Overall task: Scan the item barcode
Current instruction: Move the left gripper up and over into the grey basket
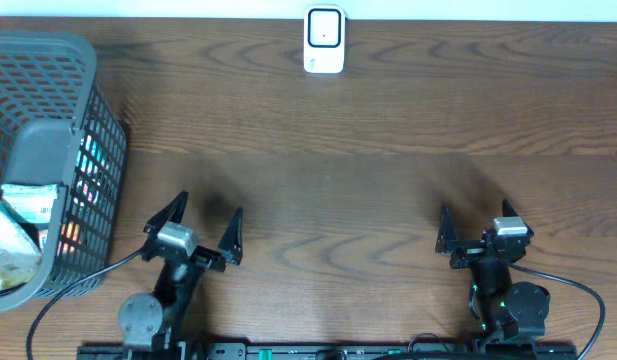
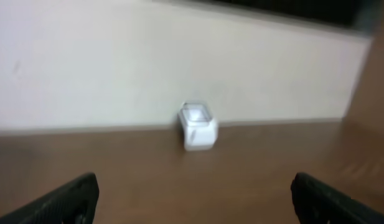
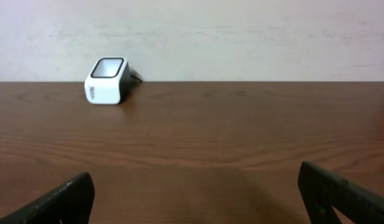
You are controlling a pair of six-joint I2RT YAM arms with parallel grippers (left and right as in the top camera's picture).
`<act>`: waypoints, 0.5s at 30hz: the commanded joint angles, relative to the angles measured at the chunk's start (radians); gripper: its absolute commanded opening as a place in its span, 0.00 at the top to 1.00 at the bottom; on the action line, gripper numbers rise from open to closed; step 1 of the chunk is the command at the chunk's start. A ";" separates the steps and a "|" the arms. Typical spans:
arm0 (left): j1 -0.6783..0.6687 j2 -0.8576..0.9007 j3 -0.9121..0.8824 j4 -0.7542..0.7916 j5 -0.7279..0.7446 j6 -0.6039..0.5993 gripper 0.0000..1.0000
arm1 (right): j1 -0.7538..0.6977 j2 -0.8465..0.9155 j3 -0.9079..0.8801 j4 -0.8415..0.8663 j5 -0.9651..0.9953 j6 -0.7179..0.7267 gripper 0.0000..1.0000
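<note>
Items (image 1: pixel 23 210) in the basket (image 1: pixel 100 130) at your left, none lifted; scanner (image 1: pixel 324 40) at the far edge of the table (image 1: pixel 388 150). Left fingers (image 1: pixel 168 212) and right fingers (image 1: pixel 446 230) wide, empty: every step lies ahead.

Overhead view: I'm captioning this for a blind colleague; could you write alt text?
A white barcode scanner stands at the far edge of a wooden table, with a grey mesh basket of packaged items at the left. At the near edge, the left gripper and right gripper are both open and empty.
</note>
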 commanded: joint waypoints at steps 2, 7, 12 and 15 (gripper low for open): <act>-0.004 -0.006 0.001 0.158 0.061 -0.058 0.02 | -0.005 -0.006 -0.001 -0.004 0.008 0.010 0.01; -0.004 -0.006 0.040 0.296 -0.026 -0.059 0.02 | -0.005 -0.006 -0.001 -0.004 0.008 0.010 0.01; -0.004 -0.004 0.113 0.344 -0.051 -0.061 0.02 | -0.005 -0.006 -0.001 -0.004 0.008 0.010 0.01; -0.004 0.017 0.172 0.344 -0.076 -0.059 0.02 | -0.005 -0.006 -0.001 -0.004 0.008 0.010 0.01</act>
